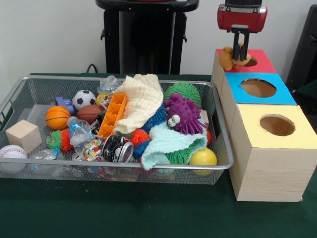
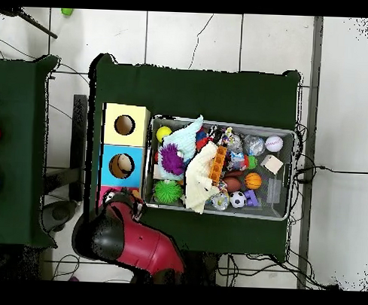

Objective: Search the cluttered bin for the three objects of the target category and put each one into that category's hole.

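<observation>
The hand (image 1: 241, 49) is up over the red box (image 1: 262, 62), fingers pinched on a small tan plush toy (image 1: 229, 58) that looks like a little teddy, floppy and fuzzy, dangling right at the edge of the red box's hole (image 1: 251, 62). So the toy sits above the hole's rim, partly hanging over the box's side, not down inside. Next along are the blue box (image 1: 257, 89) and the yellow box (image 1: 270, 148), each with a round hole on top. The wire bin (image 1: 218, 124) on the green tabletop (image 1: 148, 213) is still packed: purple spiky monster (image 1: 184, 113), orange tray (image 1: 112, 115), cream cloth (image 1: 142, 99), mint cloth (image 1: 171, 144), soccer ball (image 1: 83, 98), basketball (image 1: 57, 117), baseball (image 1: 12, 154), wood block (image 1: 23, 135), yellow ball (image 1: 203, 157). From overhead the red arm (image 2: 139, 243) covers most of the red box, so the toy and the grip don't show there, but that view shows something brownish sitting inside the blue box's hole (image 2: 122, 165), which the front view doesn't really show.
</observation>
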